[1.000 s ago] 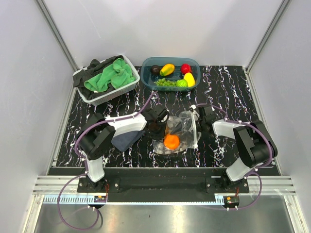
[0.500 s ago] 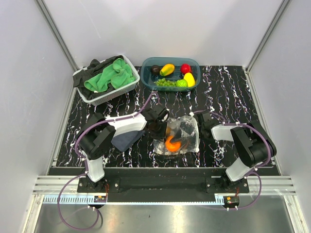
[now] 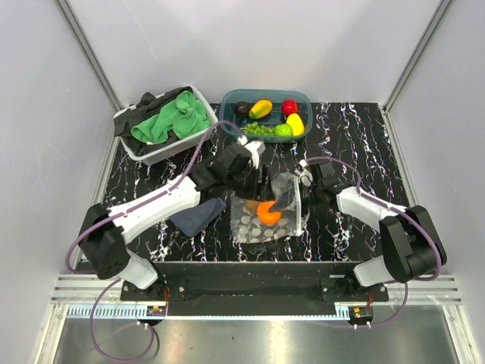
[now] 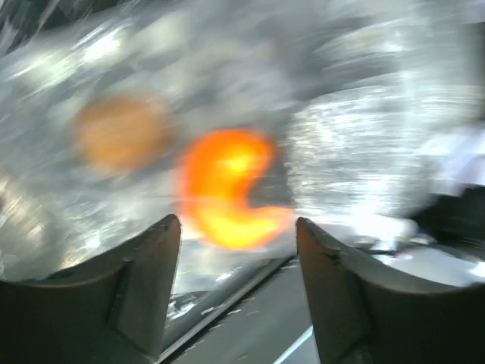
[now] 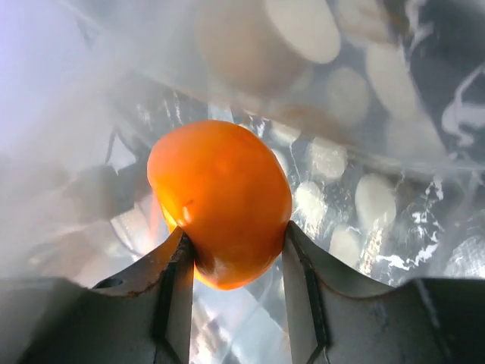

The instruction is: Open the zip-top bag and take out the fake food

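clasped glossy orange plastic fruit (image 5: 220, 197) inside clear polka-dotted zip-top bag (image 3: 265, 227) with right gripper (image 5: 235, 239); held left gripper (image 4: 237, 226) spread at bag's eleven o'clock.

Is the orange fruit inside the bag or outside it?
Inside: dotted plastic surrounds the orange fruit, gripped by the right gripper within the bag.

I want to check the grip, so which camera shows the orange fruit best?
Right wrist: the orange fruit fills the frame, sharp, between the fingers. Left wrist shows it blurred; top external, small inside the bag.
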